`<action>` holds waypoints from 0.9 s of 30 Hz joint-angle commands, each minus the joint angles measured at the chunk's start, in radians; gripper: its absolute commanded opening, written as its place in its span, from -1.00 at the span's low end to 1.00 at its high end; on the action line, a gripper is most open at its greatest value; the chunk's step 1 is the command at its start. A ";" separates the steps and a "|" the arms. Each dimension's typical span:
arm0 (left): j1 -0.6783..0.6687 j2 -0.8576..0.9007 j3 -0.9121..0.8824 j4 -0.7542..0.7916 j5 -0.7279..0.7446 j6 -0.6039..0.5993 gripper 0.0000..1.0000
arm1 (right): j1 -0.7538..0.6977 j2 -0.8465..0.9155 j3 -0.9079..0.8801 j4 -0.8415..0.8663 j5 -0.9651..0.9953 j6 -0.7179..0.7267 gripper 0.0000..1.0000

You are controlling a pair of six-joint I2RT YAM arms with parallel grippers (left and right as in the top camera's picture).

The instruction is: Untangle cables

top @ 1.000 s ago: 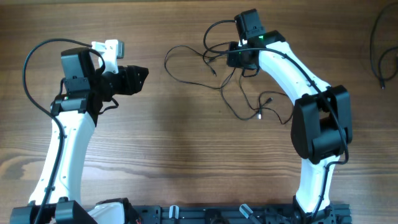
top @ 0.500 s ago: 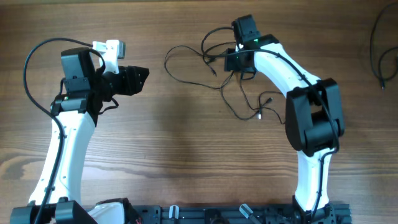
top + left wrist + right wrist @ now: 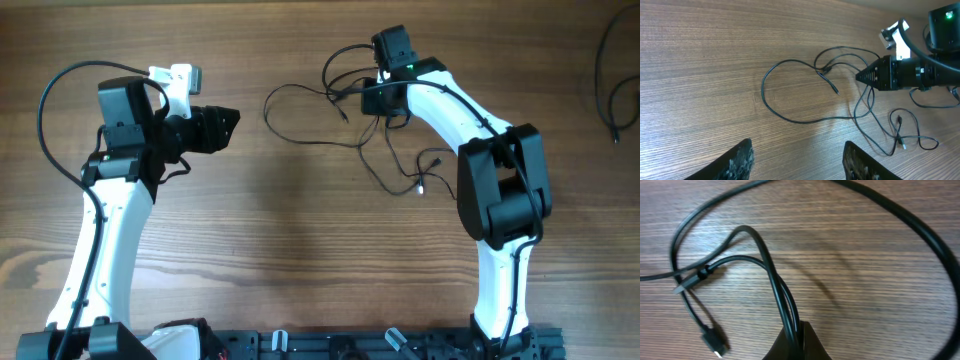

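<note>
1. Several thin black cables [image 3: 300, 141] lie in loose loops and crossings on the far middle of the table [image 3: 300, 250], between my two arms and nearer the right one; they are glossy, round and far thinner than the fingers.
2. Small connector plugs end some strands; one plug [image 3: 715, 345] shows a pale metal tip in the right wrist view, and a second dark plug lies across a strand just beside it.
3. Brown wood grain runs in fine straight lines across the table; the surface looks matte.
4. Right gripper [image 3: 797, 340]: its dark, wedge-shaped tips are pressed together on two strands of the cables that rise from the table into the pinch; from the left wrist view it reads as a black pointed nose at the tangle's edge.
5. Left gripper [image 3: 797, 145]: its rough-textured black fingers [image 3: 737, 162] stand apart, with nothing between them; it hangs above bare wood, well apart from the cables.
</note>
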 commanded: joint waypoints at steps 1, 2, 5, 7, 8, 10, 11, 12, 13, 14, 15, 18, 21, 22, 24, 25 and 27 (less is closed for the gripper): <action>0.003 -0.015 -0.005 -0.001 0.019 0.019 0.18 | 0.004 0.016 0.007 0.017 -0.115 0.034 -0.91; 0.003 -0.015 -0.005 -0.001 0.019 0.019 0.19 | 0.004 0.007 0.017 0.011 -0.138 0.034 -0.91; 0.003 -0.015 -0.005 -0.001 0.019 0.019 0.18 | 0.004 -0.066 0.032 -0.008 -0.140 0.038 -0.91; 0.003 -0.015 -0.005 -0.001 0.019 0.019 0.19 | 0.002 -0.128 0.034 -0.021 -0.127 0.042 -0.91; 0.003 -0.015 -0.005 -0.001 0.019 0.019 0.19 | 0.000 -0.177 0.034 -0.042 -0.124 0.055 -0.91; 0.003 -0.015 -0.005 -0.001 0.020 0.019 0.19 | -0.001 -0.263 0.034 -0.092 -0.124 0.056 -0.91; 0.003 -0.015 -0.005 -0.001 0.020 0.019 0.19 | -0.001 -0.293 0.034 -0.112 -0.124 0.056 -0.91; 0.003 -0.015 -0.005 -0.001 0.020 0.019 0.19 | 0.000 -0.344 0.034 -0.141 -0.122 0.056 -0.91; 0.003 -0.015 -0.005 -0.001 0.020 0.019 0.19 | 0.000 -0.379 0.034 -0.160 -0.120 0.056 -0.91; 0.003 -0.015 -0.005 -0.001 0.020 0.019 0.20 | 0.000 -0.433 0.034 -0.186 -0.120 0.058 -0.91; 0.003 -0.015 -0.005 -0.002 0.020 0.019 0.20 | 0.000 -0.489 0.034 -0.209 -0.120 0.059 -0.91; 0.003 -0.015 -0.005 -0.016 0.019 0.019 0.19 | 0.000 -0.588 0.034 -0.232 -0.121 0.056 -0.91; 0.003 -0.015 -0.005 -0.044 0.021 0.019 0.19 | 0.000 -0.710 0.034 -0.227 -0.126 0.058 -0.91; 0.002 -0.015 -0.005 -0.051 0.028 0.019 0.19 | 0.000 -0.747 0.034 -0.229 -0.129 0.059 -0.91; 0.002 -0.015 -0.005 -0.056 0.043 0.019 0.19 | 0.000 -0.806 0.034 -0.240 -0.131 0.058 -0.91; 0.002 -0.015 -0.005 -0.057 0.057 0.019 0.19 | 0.000 -0.840 0.034 -0.254 -0.128 0.057 -0.91; 0.002 -0.015 -0.005 -0.057 0.065 0.019 0.19 | 0.000 -0.893 0.051 -0.322 -0.111 0.051 -0.91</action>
